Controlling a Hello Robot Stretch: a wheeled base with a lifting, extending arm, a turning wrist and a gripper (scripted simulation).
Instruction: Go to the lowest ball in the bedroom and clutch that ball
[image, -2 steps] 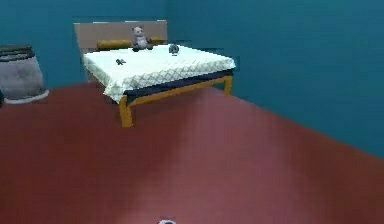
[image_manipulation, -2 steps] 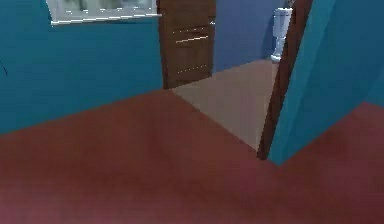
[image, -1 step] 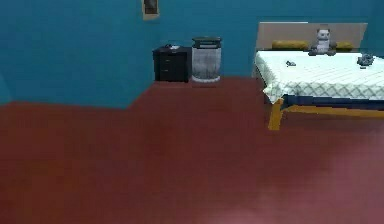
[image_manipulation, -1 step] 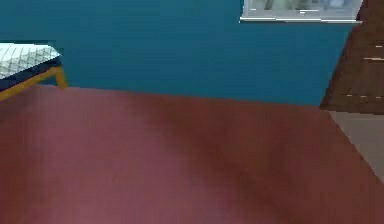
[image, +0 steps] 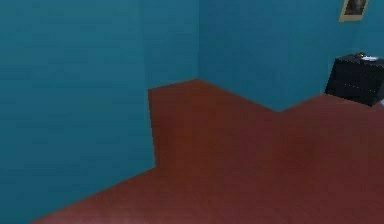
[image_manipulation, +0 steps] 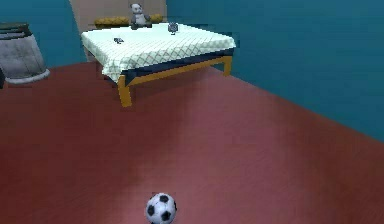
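Ball (image_manipulation: 161, 208) sits on the floor (image_manipulation: 260, 150) on the gripper's reach side, close in, likely slightly front of its line, well apart from the bed (image_manipulation: 160, 50): nudge base forward, lift low, extend slowly; gripper state: can't tell.

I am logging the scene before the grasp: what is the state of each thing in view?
Black-and-white ball: lying on the bare floor, apart from the bed.
Bed: covered with a checked spread.
Soft toy: sitting upright on the bed.
Grey bin: standing upright on the floor.
Dark cabinet: standing by the wall.
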